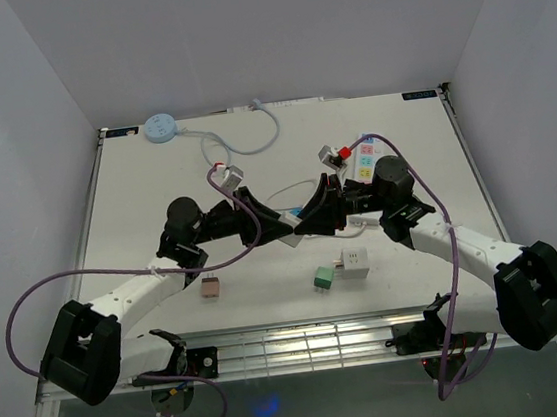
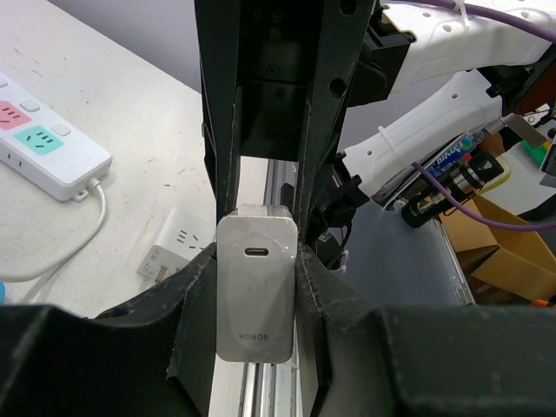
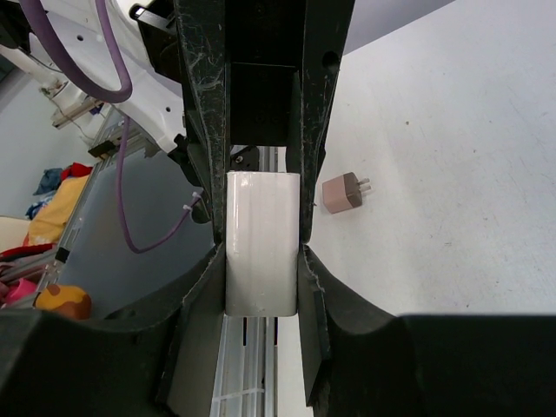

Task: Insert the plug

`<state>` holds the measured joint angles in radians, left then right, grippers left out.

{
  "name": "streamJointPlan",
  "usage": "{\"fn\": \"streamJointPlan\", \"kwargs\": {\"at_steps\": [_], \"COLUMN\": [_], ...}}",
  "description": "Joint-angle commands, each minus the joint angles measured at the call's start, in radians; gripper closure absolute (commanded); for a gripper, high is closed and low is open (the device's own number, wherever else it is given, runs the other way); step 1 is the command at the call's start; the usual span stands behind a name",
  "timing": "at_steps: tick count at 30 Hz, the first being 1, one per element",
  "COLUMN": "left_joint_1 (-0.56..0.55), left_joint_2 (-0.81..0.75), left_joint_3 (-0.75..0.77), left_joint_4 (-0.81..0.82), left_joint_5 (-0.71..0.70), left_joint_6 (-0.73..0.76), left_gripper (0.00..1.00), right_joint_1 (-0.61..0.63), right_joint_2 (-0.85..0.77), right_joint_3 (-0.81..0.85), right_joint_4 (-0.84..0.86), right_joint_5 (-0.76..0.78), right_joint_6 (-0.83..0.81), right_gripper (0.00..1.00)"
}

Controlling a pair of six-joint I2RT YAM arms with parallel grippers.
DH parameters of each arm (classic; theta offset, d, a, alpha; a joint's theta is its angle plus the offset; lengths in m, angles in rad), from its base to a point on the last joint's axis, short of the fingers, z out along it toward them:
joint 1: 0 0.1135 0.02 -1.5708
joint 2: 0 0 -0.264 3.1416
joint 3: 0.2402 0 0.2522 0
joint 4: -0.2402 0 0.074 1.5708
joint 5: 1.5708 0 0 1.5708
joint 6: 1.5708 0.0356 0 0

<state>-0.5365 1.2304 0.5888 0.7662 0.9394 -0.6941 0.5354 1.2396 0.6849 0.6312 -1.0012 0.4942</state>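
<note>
A white HONOR charger plug (image 2: 254, 295) with a USB-C port is held between both grippers above the middle of the table. My left gripper (image 2: 254, 261) is shut on its lower sides. My right gripper (image 3: 262, 256) is shut on the same charger (image 3: 262, 261) from the opposite end. In the top view the two grippers meet tip to tip, left (image 1: 283, 231) and right (image 1: 308, 222), with the charger visible between them. The white power strip (image 1: 366, 161) with coloured sockets lies behind the right gripper; it also shows in the left wrist view (image 2: 43, 148).
On the table lie a pink adapter (image 1: 210, 288), a green adapter (image 1: 324, 278) and a white cube adapter (image 1: 354, 263) in front of the grippers. A blue round device (image 1: 161, 128) with a cable sits at the back left. Small plugs (image 1: 229, 174) lie in front.
</note>
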Motion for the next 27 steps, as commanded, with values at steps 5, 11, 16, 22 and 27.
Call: {"fn": "streamJointPlan", "kwargs": {"at_steps": [5, 11, 16, 22, 27], "left_joint_1": [-0.016, -0.014, -0.01, -0.006, -0.006], "left_joint_2": [-0.126, -0.146, -0.155, -0.163, -0.161], "left_joint_3": [-0.001, -0.006, -0.015, -0.017, -0.014], "left_joint_4": [-0.034, -0.076, -0.088, -0.163, -0.205], "left_joint_5": [-0.019, -0.051, -0.057, -0.111, -0.148], "left_joint_6": [0.045, 0.067, 0.076, 0.102, 0.113], "left_gripper": [1.0, 1.0, 1.0, 1.0, 1.0], "right_joint_1": [-0.012, -0.015, -0.032, -0.083, -0.146], "right_joint_2": [-0.025, -0.037, -0.057, -0.123, -0.216], "right_joint_3": [0.016, -0.001, -0.018, -0.074, -0.145], "right_joint_4": [0.013, 0.013, 0.013, -0.001, -0.042], "right_joint_5": [0.078, 0.096, 0.098, 0.147, 0.249], "right_joint_6": [-0.046, -0.051, -0.049, -0.051, -0.066], "right_gripper": [0.45, 0.26, 0.22, 0.16, 0.09]}}
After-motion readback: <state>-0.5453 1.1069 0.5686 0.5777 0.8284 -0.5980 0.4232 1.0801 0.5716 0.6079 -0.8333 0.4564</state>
